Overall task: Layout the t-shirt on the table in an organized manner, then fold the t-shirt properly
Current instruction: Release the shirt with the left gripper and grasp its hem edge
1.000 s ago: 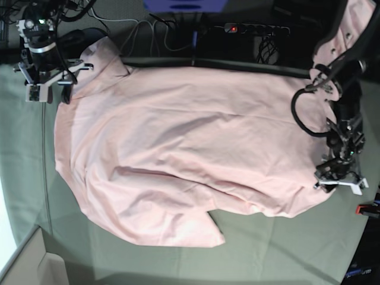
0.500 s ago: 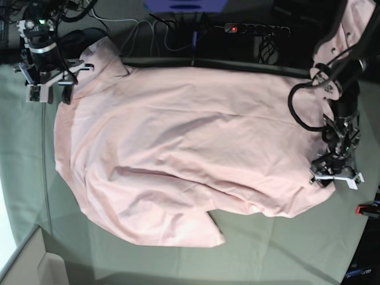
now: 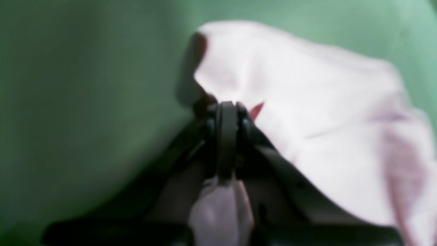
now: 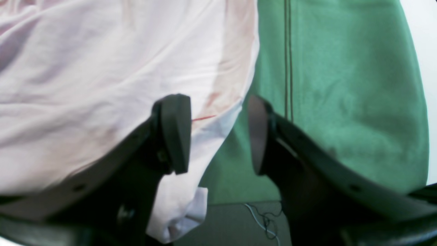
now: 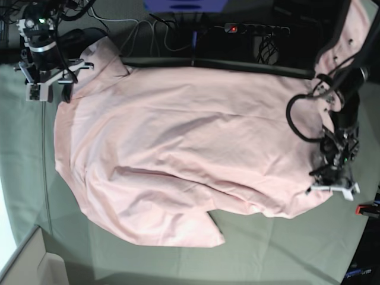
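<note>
Base view shows the t-shirt (image 5: 178, 154) spread plain side up across most of the table (image 5: 279, 249), its upper edge hanging off the far edge near the cables and one flap folded over toward the near edge. At the table's right end the left gripper (image 5: 331, 189) sits low on the shirt's corner; in the left wrist view its jaws are pressed together with pink cloth (image 3: 307, 112) bunched between and below them, so it has that corner pinched. At the far left corner the right gripper (image 4: 218, 133) hangs with its jaws well apart and nothing between them — the shirt's edge lies under the inner finger, bare green cloth under the outer one. The step in hand looks like the laying-out. To do it well, the pinched corner should be drawn outward and low along the table, slowly, so the wrinkles across the middle pull flat rather than the whole shirt sliding. The free gripper would best close on the sleeve edge just beneath it first — an anchored far end gives the pull something to work against.
</note>
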Action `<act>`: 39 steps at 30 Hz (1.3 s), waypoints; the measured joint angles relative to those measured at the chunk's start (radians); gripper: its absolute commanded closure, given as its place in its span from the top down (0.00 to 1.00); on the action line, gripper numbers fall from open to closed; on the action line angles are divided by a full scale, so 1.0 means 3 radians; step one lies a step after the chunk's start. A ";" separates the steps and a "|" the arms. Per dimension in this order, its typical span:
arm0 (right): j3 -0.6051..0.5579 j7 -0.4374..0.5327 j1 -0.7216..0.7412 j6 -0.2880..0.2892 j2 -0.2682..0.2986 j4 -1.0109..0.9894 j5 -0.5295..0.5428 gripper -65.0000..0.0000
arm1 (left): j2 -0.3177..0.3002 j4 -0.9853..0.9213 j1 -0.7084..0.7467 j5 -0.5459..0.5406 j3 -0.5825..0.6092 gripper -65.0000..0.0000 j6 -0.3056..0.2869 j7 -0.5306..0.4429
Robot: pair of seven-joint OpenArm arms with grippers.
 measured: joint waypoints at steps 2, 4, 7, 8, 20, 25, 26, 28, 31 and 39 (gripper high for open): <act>0.0000 0.0000 0.0001 0.0001 0.0001 0.0000 0.0000 0.42 | 0.0006 0.0003 -0.0145 -0.0001 0.0020 0.00 -0.0031 -0.0014; 0.0001 -0.0001 0.0000 0.0001 0.0001 0.0000 0.0000 0.42 | -0.0006 0.0008 -0.0286 -0.0005 0.0197 0.00 -0.0023 -0.0027; 0.0000 -0.0001 0.0000 0.0001 0.0000 0.0000 0.0000 0.42 | -0.0003 0.0010 -0.0431 -0.0008 0.0614 0.00 -0.0017 -0.0042; 0.0000 -0.0001 -0.0001 0.0001 0.0000 0.0000 0.0000 0.42 | 0.0033 0.0010 -0.0462 -0.0022 0.0717 0.00 -0.0005 -0.0057; 0.0001 0.0000 0.0003 0.0001 0.0000 0.0000 0.0001 0.42 | 0.0462 0.1091 -0.0534 -0.0008 0.1598 0.00 -0.0020 0.0011; 0.0003 -0.0001 0.0003 0.0001 0.0001 0.0000 0.0000 0.42 | 0.0523 0.1270 -0.0559 -0.0005 0.1754 0.01 -0.0025 -0.0015; 0.0003 -0.0001 0.0003 0.0001 0.0001 0.0000 0.0000 0.42 | 0.0526 0.1274 -0.0558 -0.0004 0.1781 0.01 -0.0027 -0.0003; 0.0003 0.0000 0.0001 0.0001 0.0000 0.0000 0.0001 0.42 | 0.0529 0.1264 -0.0561 -0.0005 0.1840 0.02 -0.0025 0.0017; 0.0003 0.0000 0.0001 0.0000 0.0000 0.0000 0.0000 0.42 | 0.0501 0.1111 -0.0599 -0.0006 0.1968 0.17 -0.0024 -0.0039; 0.0003 -0.0001 -0.0001 0.0000 0.0001 0.0000 0.0000 0.42 | 0.0505 0.0490 -0.0418 -0.0004 0.2029 0.63 -0.0028 -0.0006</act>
